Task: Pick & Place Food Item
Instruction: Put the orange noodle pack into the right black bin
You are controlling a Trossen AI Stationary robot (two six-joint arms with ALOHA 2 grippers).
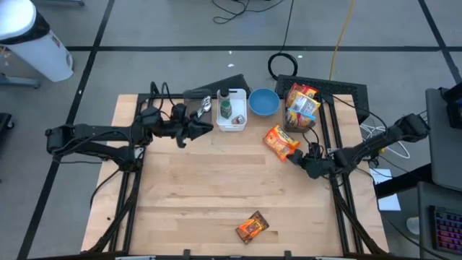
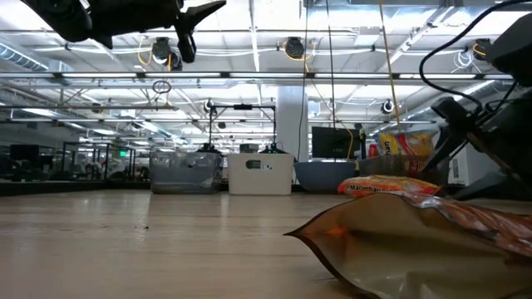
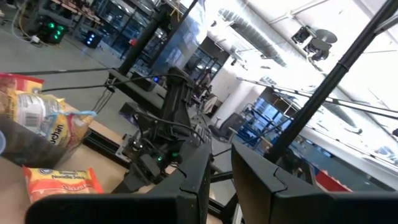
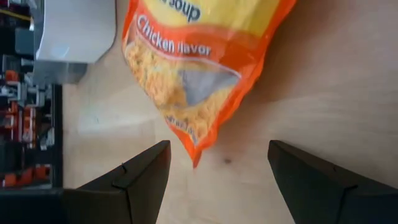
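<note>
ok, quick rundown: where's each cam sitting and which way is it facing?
High: overhead, straight down on the table; both arms show.
Low: table height, level into the room; snack bag up close.
Left wrist: past the left gripper, raised, toward the room.
Right wrist: down past the open right gripper at the noodle packet.
Shared: noodle packet, high and right wrist.

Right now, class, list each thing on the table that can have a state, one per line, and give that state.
Noodle packet: flat on the table, sealed, not gripped.
Right gripper: open, low, just short of the packet's corner.
Left gripper: raised, holding nothing, beside the white bin.
White bin: upright, bottle inside.
Blue bowl: upright.
Brown packet: flat near the front edge.
</note>
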